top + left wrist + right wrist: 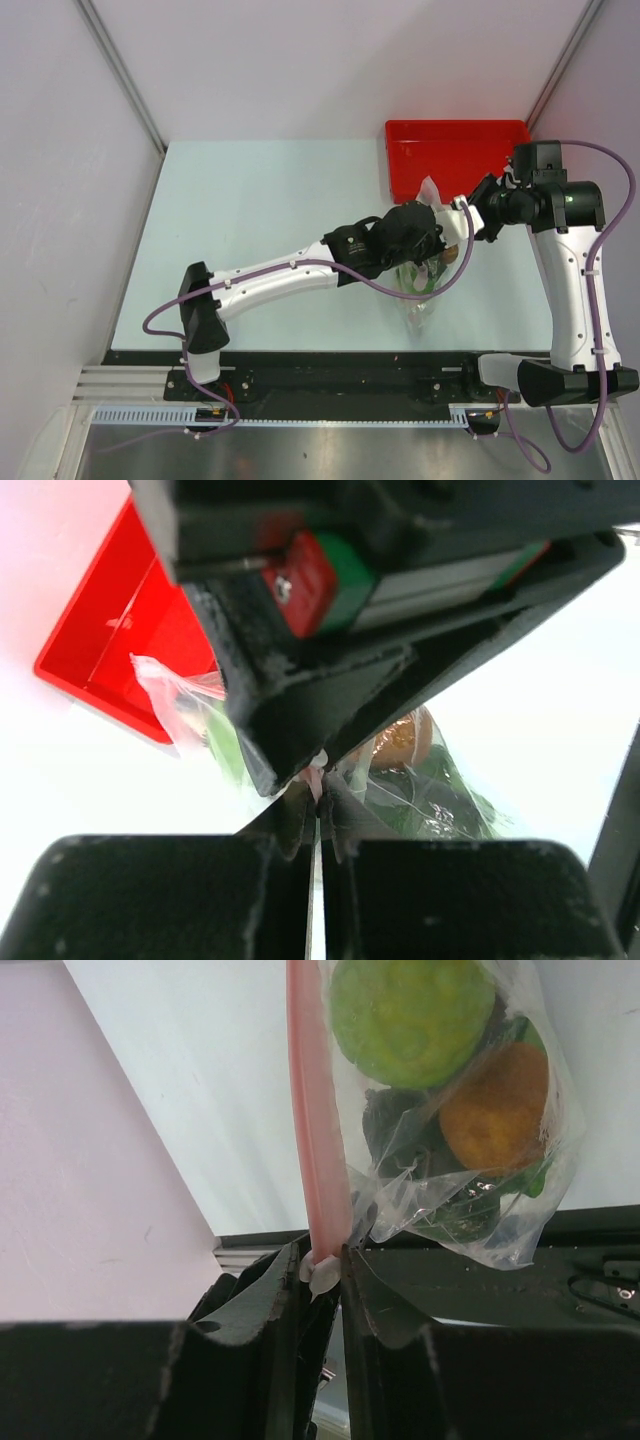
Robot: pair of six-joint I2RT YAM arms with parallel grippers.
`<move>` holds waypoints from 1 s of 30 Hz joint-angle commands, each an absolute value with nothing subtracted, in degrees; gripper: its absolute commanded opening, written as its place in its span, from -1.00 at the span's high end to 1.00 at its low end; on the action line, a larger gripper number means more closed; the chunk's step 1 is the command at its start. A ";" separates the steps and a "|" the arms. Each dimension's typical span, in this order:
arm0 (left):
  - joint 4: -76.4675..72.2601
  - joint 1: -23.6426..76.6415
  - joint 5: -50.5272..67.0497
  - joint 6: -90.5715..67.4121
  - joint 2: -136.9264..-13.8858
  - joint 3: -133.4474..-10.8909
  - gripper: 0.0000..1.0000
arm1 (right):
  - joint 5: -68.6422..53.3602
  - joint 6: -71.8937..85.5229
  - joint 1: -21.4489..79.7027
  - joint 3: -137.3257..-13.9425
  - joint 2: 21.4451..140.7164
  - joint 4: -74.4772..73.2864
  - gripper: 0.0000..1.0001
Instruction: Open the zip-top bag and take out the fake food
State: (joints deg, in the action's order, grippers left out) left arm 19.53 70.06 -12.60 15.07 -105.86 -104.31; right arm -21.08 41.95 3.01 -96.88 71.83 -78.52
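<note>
The clear zip-top bag (418,290) hangs between the two grippers near the red tray. Its pink zip strip (315,1110) runs straight down into my right gripper (322,1265), whose fingers pinch the strip's end at a small white tab. My left gripper (318,798) is shut on a pinkish edge of the bag right in front of the other gripper's black body. The fake food is inside the bag: a light green round fruit (410,1015), an orange round fruit (495,1110) and dark leafy green (440,800). In the top view the grippers meet at the bag's mouth (452,228).
The red tray (455,135) stands at the back right, just behind the grippers, with a loose bag corner (165,680) reaching toward it. Walls close in on the left and right of the pale table (250,220). A black rail (330,360) runs along the near edge.
</note>
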 commanded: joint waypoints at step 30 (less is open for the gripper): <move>18.01 70.66 -3.95 2.28 -93.18 -103.46 1.00 | -16.53 40.70 -6.76 -91.76 67.76 -79.19 0.95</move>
State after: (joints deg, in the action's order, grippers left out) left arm 22.57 70.00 -4.14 4.23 -102.67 -103.68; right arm -22.11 42.96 -3.40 -92.82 67.96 -78.52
